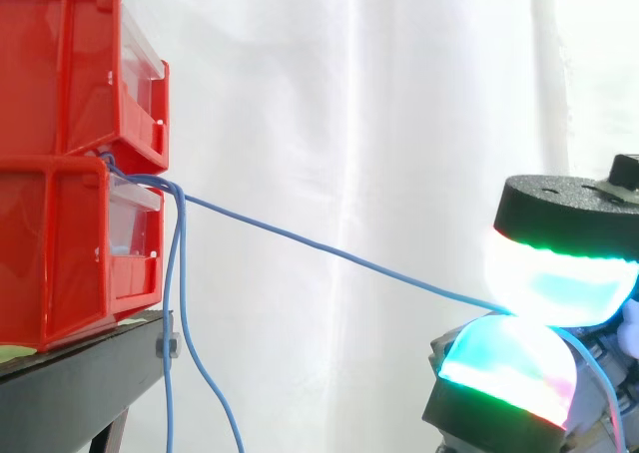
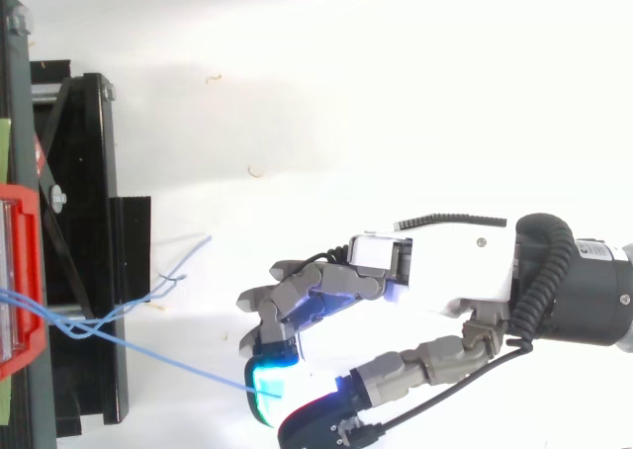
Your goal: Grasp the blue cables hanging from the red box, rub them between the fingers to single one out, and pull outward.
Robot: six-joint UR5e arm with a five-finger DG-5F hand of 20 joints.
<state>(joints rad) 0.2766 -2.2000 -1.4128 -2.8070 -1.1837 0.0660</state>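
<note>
Two red bins (image 1: 70, 164) are stacked at the left on a black stand (image 1: 80, 383). Thin blue cables come out between them. One blue cable (image 1: 329, 251) runs taut from the bins down to the right, into my hand (image 2: 435, 271). It is pinched between two glowing pads (image 1: 559, 273), one above and one below. In the top view the same cable (image 2: 168, 358) crosses from the bins to the cyan fingertip (image 2: 269, 378). The other blue cables (image 1: 178, 303) hang loose down the stand's front edge, apart from my hand.
A white curtain fills the background. In the top view the black stand (image 2: 84, 271) lies along the left edge, with loose cable ends (image 2: 178, 271) spread on the white floor beside it. Open space lies between the bins and my hand.
</note>
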